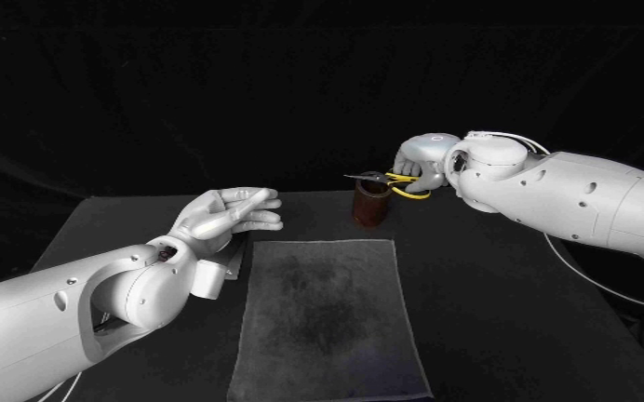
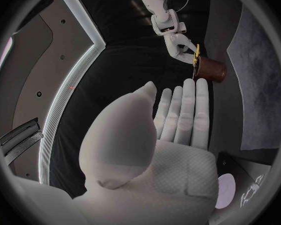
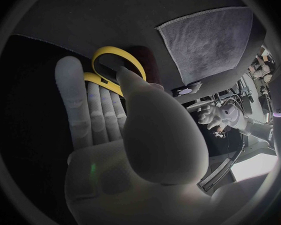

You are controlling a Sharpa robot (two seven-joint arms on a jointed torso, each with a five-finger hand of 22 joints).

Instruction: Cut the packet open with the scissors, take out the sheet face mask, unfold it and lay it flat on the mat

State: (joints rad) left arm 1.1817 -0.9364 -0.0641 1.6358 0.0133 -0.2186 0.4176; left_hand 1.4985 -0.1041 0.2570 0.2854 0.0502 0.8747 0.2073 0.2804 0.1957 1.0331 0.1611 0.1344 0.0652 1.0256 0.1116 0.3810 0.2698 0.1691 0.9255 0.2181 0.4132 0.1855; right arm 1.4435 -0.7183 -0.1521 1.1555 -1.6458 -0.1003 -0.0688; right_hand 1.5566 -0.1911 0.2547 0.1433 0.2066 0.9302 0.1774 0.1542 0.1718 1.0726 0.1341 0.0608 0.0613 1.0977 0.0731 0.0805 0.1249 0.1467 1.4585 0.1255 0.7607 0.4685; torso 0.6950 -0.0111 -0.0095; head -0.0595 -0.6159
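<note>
Right hand has the scissors by the yellow handles, fingers curled round the loops. They sit right over the brown holder just past the mat's far edge, and I can't tell whether they're clear of its rim. Left hand hovers near the mat's far left corner, fingers straight, holding nothing. Grey mat lies flat mid-table between the arms. Can't spot the packet (possibly hidden under the left arm). Step looks like scissors pickup. To do it well:
- Seat the fingers firmly in the loops before moving off.
- Lift straight up so the holder doesn't tip.
- Keep the blades closed and turn them away from the left hand.
</note>
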